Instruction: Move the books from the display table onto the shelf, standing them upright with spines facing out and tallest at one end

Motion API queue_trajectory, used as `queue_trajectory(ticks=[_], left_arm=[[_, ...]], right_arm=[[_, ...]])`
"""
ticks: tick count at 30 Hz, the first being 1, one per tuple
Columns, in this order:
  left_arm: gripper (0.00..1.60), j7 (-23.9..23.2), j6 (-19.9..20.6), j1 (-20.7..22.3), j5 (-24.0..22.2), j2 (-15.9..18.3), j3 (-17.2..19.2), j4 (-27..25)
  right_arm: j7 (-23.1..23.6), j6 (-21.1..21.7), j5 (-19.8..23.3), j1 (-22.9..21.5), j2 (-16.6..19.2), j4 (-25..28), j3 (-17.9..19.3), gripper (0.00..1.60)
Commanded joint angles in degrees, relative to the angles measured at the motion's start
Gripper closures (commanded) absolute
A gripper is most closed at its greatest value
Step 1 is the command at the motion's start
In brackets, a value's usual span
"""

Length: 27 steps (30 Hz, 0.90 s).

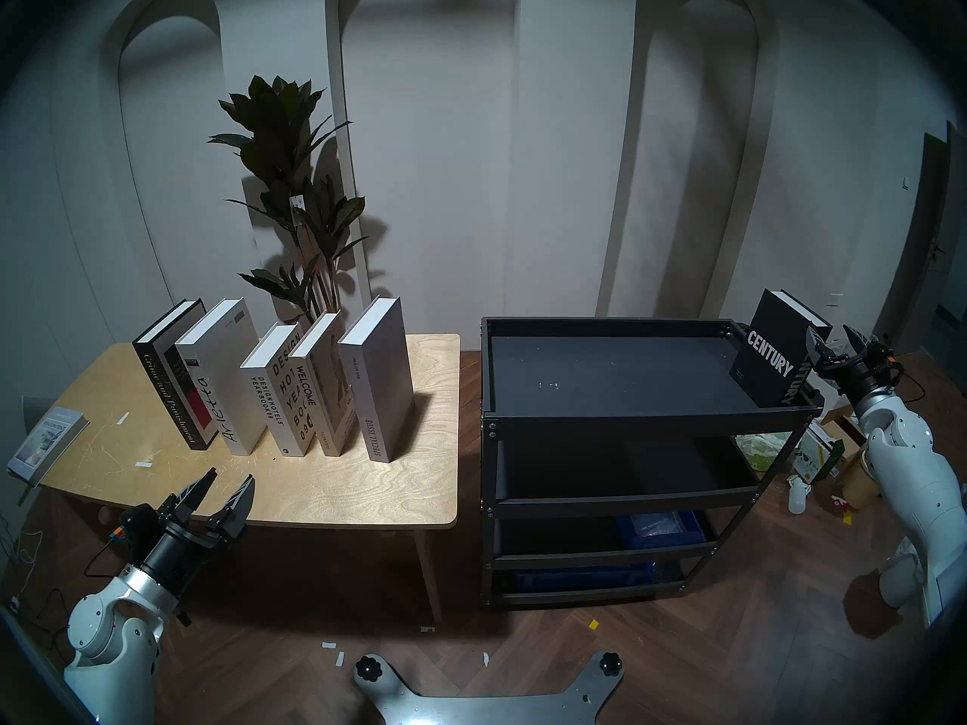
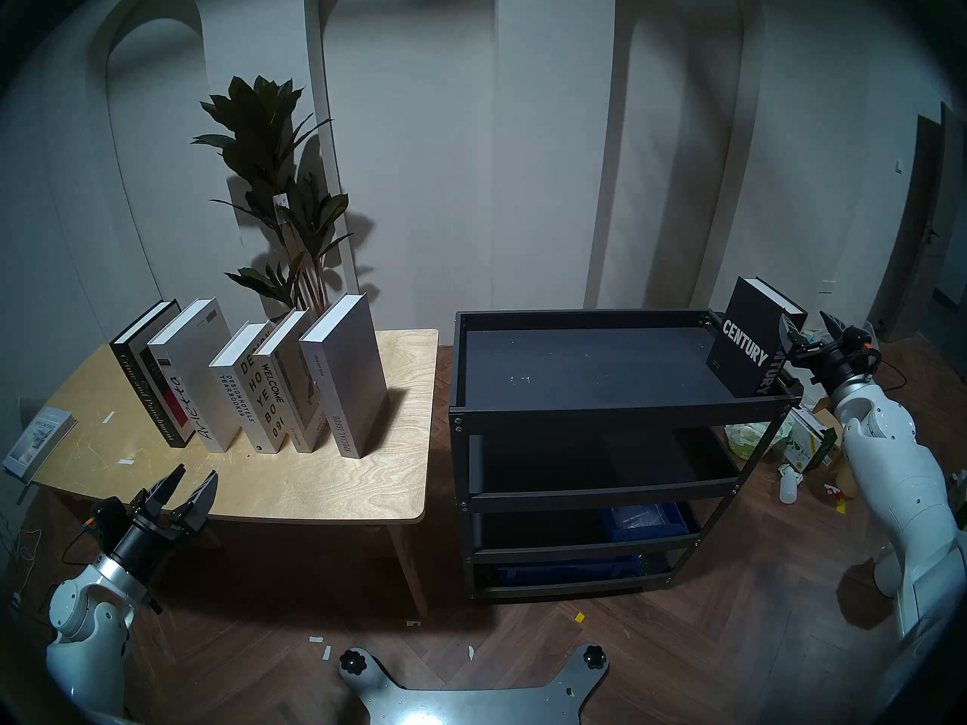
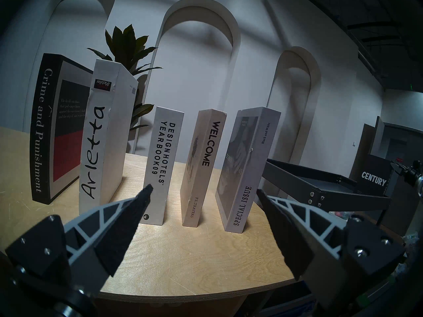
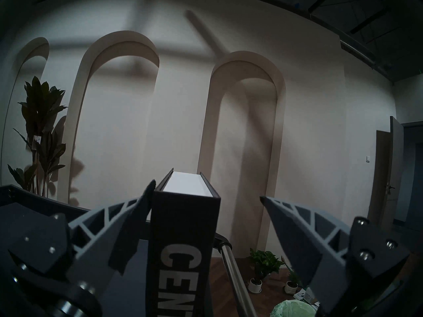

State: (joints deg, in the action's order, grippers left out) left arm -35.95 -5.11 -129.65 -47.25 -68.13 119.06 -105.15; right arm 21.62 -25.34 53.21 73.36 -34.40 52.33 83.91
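1. A small grey book point(image 1: 47, 444) lay flat at the left edge of the display table point(image 1: 366, 494).
2. The left gripper point(image 1: 230, 482) hovered at the table's near edge, its jaws wide apart and holding nothing.
3. Five books stood on the table, spines forward: Crime and Punishment point(image 1: 167, 378), Arietta point(image 1: 222, 384), Designhotels Yearbook point(image 1: 274, 394), Welcome point(image 1: 314, 389), Special Issue point(image 1: 379, 389).
4. The shelf point(image 1: 617, 373) stood right of the table.
5. The Century book point(image 1: 772, 355) stood upright at the right end of the top tray.
6. The right gripper point(image 4: 206, 190) was spread around its spine; the left finger point(image 4: 139, 209) was touching it, the right one clear.

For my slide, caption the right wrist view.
Open right tool straddling the upright Century book on the black rack.
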Motion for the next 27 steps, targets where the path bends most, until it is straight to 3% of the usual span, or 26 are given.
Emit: queue_trajectory(ticks=[1, 14, 22, 27], left_arm=[[0.00, -0.12, -0.20, 0.15, 0.03, 0.14, 0.17, -0.94], [0.00, -0.15, -0.21, 0.18, 0.02, 0.15, 0.16, -0.88], [0.00, -0.17, -0.18, 0.28, -0.01, 0.17, 0.12, -0.72], [0.00, -0.18, -0.17, 0.33, -0.01, 0.18, 0.09, -0.62]], right_arm=[[-1.04, -0.97, 0.25, -0.67, 0.40, 1.54, 1.09, 0.00], [-1.47, -1.74, 1.48, -0.41, 0.05, 7.79, 1.86, 0.00], [-0.03, -8.03, 3.33, -1.04, -3.03, 14.44, 3.54, 0.00], [0.74, -10.88, 3.31, -2.05, -6.17, 18.29, 2.37, 0.00]])
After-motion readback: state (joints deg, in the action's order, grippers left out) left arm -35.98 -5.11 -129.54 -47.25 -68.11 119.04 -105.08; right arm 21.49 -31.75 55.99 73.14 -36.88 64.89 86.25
